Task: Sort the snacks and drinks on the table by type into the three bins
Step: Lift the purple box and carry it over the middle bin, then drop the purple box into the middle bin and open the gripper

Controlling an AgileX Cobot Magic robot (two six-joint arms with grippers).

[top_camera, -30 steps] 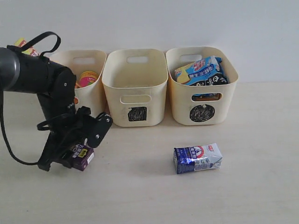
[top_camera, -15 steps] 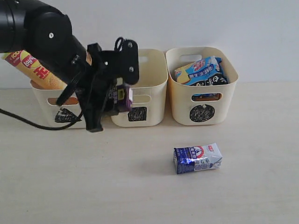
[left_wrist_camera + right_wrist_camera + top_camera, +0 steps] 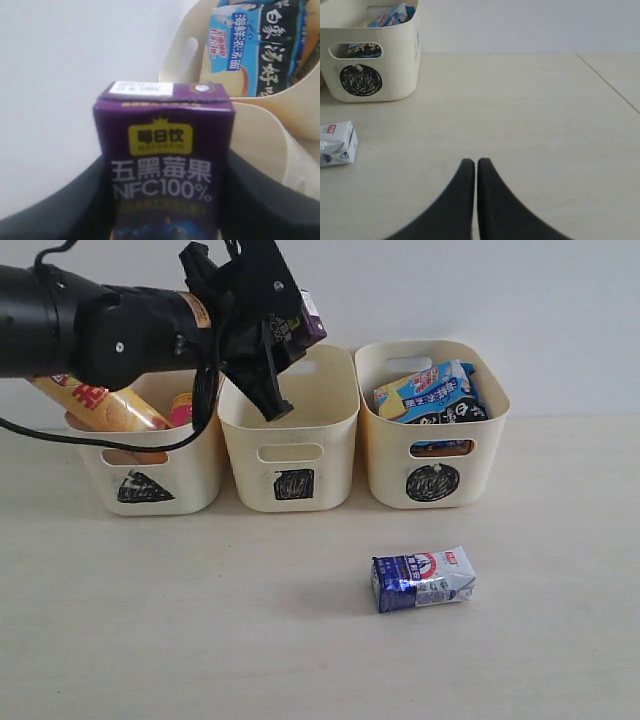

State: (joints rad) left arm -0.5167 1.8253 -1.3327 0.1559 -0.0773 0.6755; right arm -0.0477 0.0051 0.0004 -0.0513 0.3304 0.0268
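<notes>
The left claw [image 3: 295,332] was seen pinching the small dark purple rectangular carton [image 3: 165,165], which was held in the air over the middle cream plastic tub [image 3: 290,425], marked with a black scribbled square. The right claw [image 3: 476,167] was held pressed together, low over the pale beige table [image 3: 545,125]. The blue and white carton [image 3: 423,578] was seen lying on the table in front of the circle-marked tub [image 3: 390,455], in which the blue-black-white crinkly bag [image 3: 430,392] was lodged.

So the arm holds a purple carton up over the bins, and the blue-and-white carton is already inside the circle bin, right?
No. The exterior view shows the blue-and-white carton lying on the table in front of the circle bin, not inside it. The purple carton is held up, as you say.
</notes>
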